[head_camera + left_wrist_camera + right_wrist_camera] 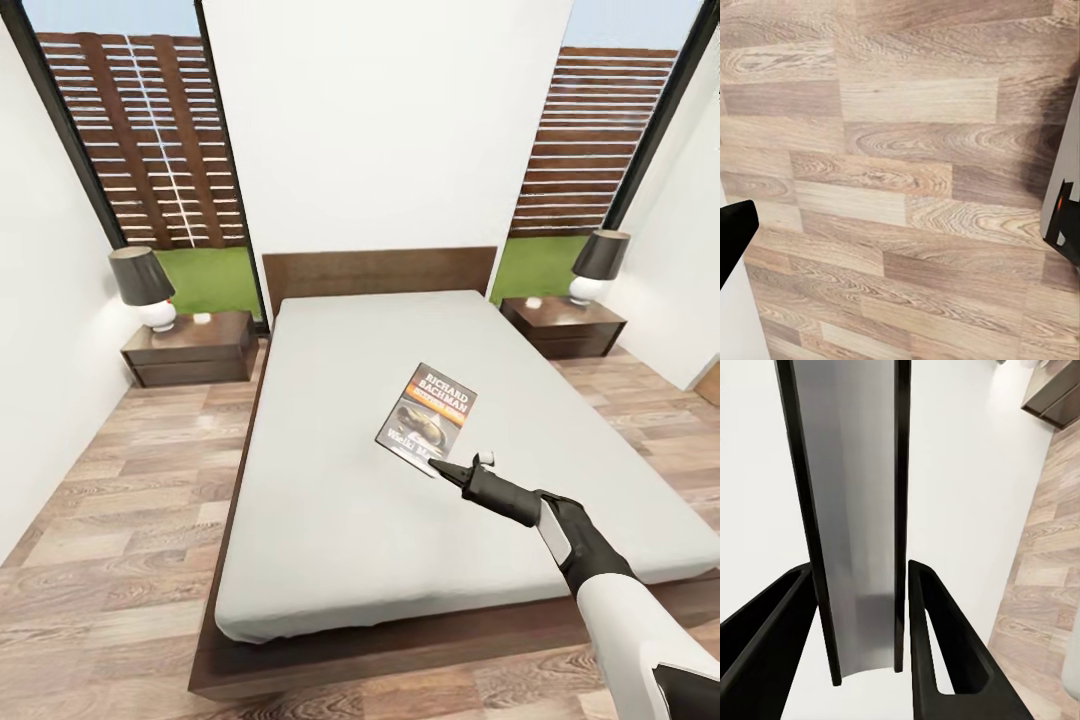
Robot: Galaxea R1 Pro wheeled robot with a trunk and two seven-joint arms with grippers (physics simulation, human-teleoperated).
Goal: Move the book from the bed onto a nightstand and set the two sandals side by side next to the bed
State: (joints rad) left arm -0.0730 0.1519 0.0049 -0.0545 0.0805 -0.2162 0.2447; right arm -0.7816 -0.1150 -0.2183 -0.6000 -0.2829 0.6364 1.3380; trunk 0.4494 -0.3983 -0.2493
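Reaching out over the mattress, the robot's right hand (443, 467), black with a white forearm behind it, has its fingers clamped on the near edge of the small dark paperback book with the orange band (428, 415); the right wrist view shows the thin book edge-on (855, 532), pinched between the two black fingers (945, 652). That book is held in the air above the large low bed with the pale-grey mattress (330, 500), set in a dark brown platform frame. Over by the left arm, the left wrist view looks at the wood-plank floor (900, 172), and one black fingertip (733, 232) shows at its margin; whether that hand is apart or together I cannot tell. Further off stands the flat brown headboard (378, 268). Either side of it sits a low dark-brown wooden nightstand, one on the left (190, 350) and one on the right (563, 327), each carrying a white-based lamp with a dark shade (142, 285). Beyond, tall dark-framed windows (140, 140) show grass and a slatted brown fence.
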